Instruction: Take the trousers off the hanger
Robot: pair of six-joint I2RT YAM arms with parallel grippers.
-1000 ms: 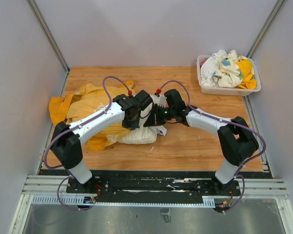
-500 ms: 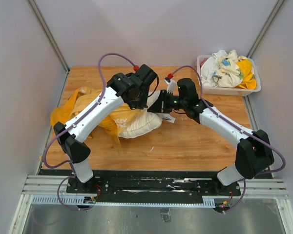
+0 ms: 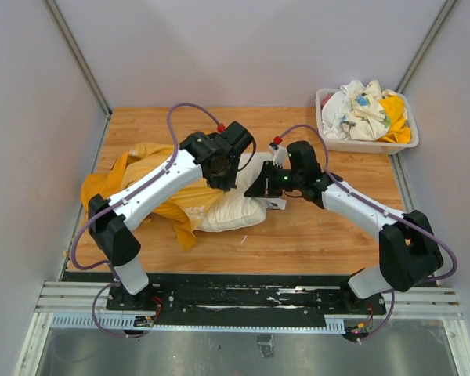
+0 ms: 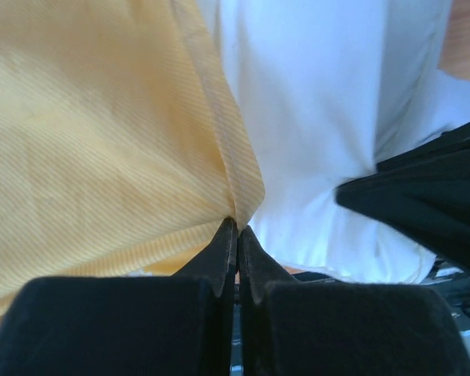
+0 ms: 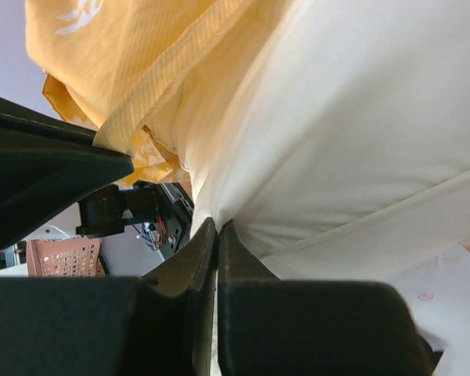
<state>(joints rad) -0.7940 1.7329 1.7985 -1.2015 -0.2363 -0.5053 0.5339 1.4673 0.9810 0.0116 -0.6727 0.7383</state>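
A yellow garment (image 3: 168, 200) and a cream garment (image 3: 236, 211) lie bunched together at mid-table; which of them is the trousers I cannot tell. The hanger is hidden. My left gripper (image 3: 224, 177) hangs over the pile's middle. In the left wrist view it (image 4: 236, 227) is shut on a fold of yellow cloth (image 4: 102, 141), with white cloth (image 4: 313, 117) beside it. My right gripper (image 3: 258, 188) sits just right of the left one. In its wrist view it (image 5: 217, 227) is shut on cream cloth (image 5: 352, 141), and yellow cloth (image 5: 117, 55) hangs to the left.
A white bin (image 3: 352, 145) heaped with mixed clothes (image 3: 368, 110) stands at the back right corner. A small white tag (image 3: 276, 204) lies by the right gripper. Grey walls close the table on three sides.
Both grippers swung away from the arm bases with the cloth, then came part of the way back. The yellow garment is drawn up toward the left gripper.
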